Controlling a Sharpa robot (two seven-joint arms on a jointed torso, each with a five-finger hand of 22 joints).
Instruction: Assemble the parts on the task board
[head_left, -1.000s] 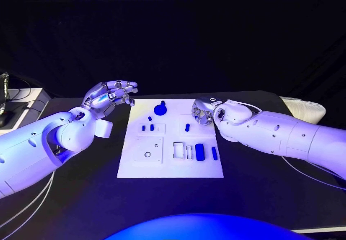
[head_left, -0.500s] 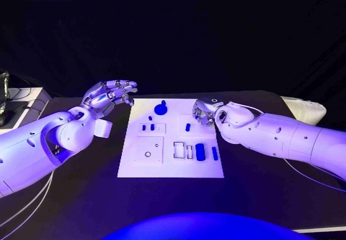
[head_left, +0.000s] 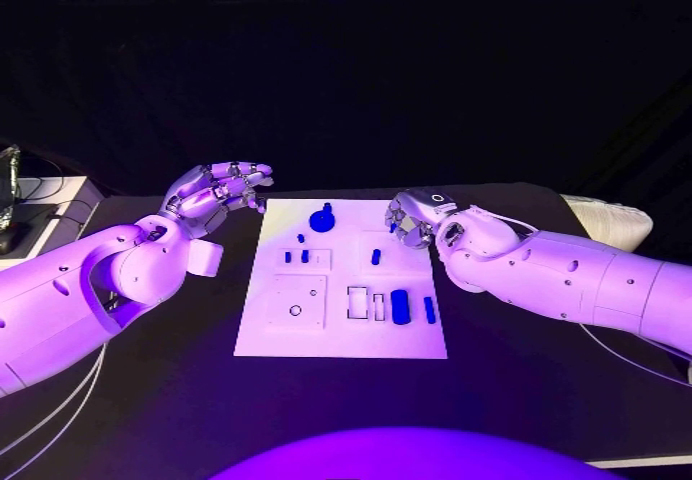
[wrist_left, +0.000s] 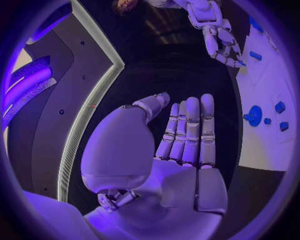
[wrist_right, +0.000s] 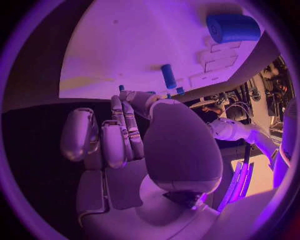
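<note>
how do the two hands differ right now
The left hand hangs beside the board's far left corner, over the black table, fingers straight and close together. The right hand sits over the board's far right edge, fingers curled in, seemingly around a small blue part. Both are silver, on white arms.

The right hand (head_left: 410, 222) covers part of the task board's (head_left: 340, 340) far right edge.

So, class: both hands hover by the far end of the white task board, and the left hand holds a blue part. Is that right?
Not quite. The left hand holds nothing: the left wrist view shows its fingers straight and bare. Both hands do hover by the far end of the task board.
</note>
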